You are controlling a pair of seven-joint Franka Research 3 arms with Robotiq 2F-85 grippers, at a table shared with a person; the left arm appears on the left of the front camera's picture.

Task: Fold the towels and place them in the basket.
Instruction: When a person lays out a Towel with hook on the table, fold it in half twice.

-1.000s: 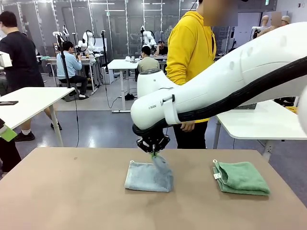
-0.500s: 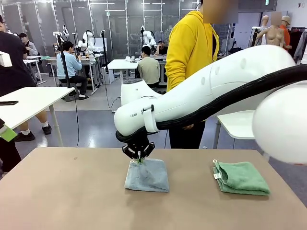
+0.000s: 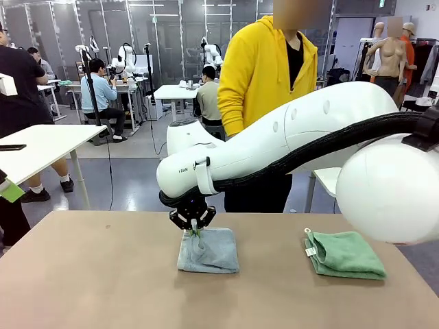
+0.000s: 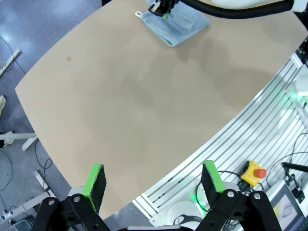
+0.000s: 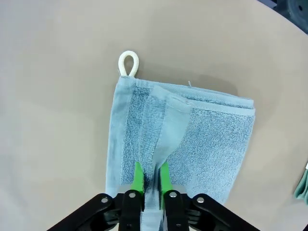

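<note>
Front view, right gripper: reaching across to the middle of the table, fingertips down on the far left corner of the blue-grey towel; the cloth lies directly beneath and slightly nearer the robot than the fingers.
Front view, green towel: folded, well off toward the robot's right of the working gripper, on the same side the right arm comes from.
Front view, surface and room: plain brown table, bare around both cloths; a person in a yellow hoodie stands just beyond the far edge, behind the arm.
Left wrist view, left gripper: jaws wide apart, holding nothing, hovering over the near table edge; the blue-grey towel lies well ahead of it, so the right arm is much the nearer.
Right wrist view, right gripper: green pads close together with a raised ridge of the blue-grey towel between them; whether they are pinching or letting go I cannot tell.
Right wrist view, towel axis: folded rectangle, long side running away from the fingers, white hanging loop at the far corner.
Judgement: the folded corner appears laid over; the basket move is not yet done.
</note>
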